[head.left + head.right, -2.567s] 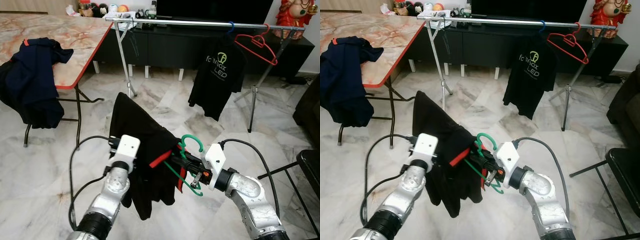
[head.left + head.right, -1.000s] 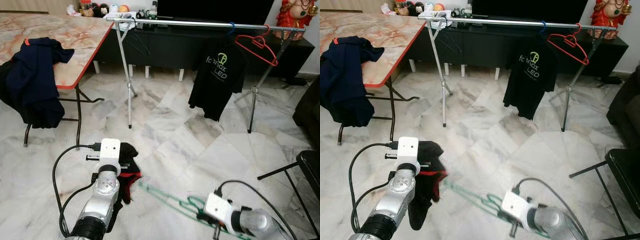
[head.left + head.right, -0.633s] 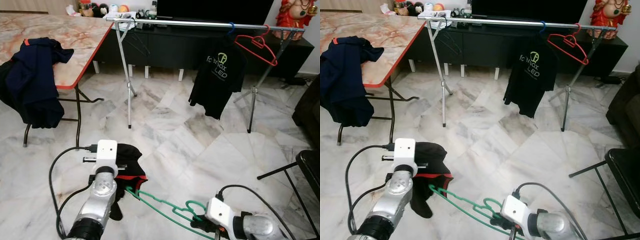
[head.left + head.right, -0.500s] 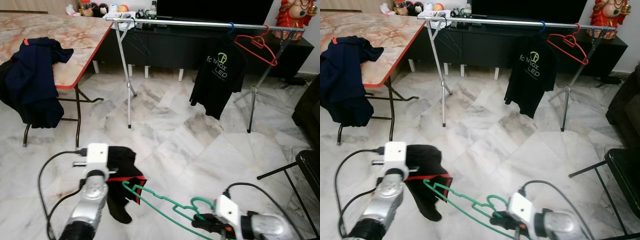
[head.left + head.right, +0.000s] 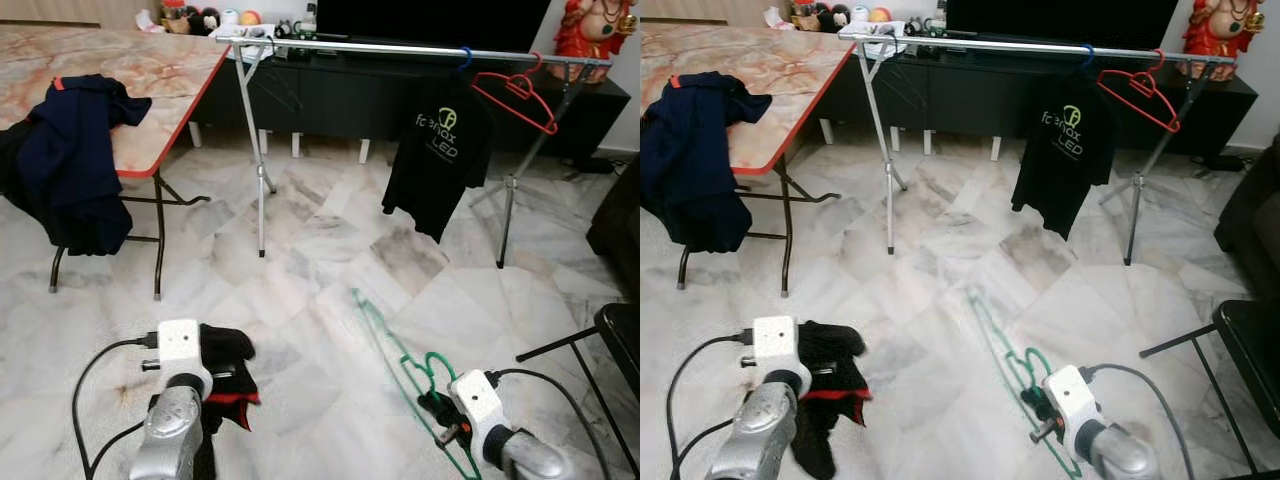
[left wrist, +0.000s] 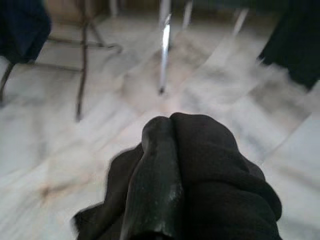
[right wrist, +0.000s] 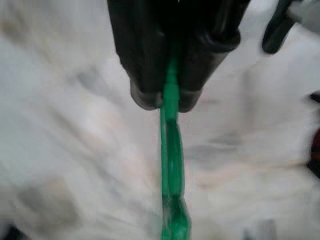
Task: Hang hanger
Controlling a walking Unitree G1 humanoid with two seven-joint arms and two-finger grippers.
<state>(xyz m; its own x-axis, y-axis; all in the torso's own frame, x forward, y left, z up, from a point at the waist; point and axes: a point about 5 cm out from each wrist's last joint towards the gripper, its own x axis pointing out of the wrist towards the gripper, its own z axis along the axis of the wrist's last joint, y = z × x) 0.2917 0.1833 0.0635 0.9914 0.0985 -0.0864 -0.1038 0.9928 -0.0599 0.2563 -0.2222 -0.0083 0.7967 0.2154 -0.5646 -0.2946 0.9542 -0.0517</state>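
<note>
The hanger (image 5: 400, 350) has come free of the shirt (image 5: 225, 370): half a second ago its tip sat in the cloth, now it swings clear, so dressing it must restart before it can go on the rail (image 5: 400, 47). The right gripper (image 7: 170, 97) pinches the thin green wire low over the glossy marble floor (image 5: 320, 250). The left gripper (image 6: 160, 165) is pressed together on soft black fabric.

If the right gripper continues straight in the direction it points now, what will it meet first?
The right gripper is shut on the green hanger and points forward and down, toward the marble floor. The way ahead looks free, so probably the floor comes first, short of the clothes rack, though depth is unclear.
</note>
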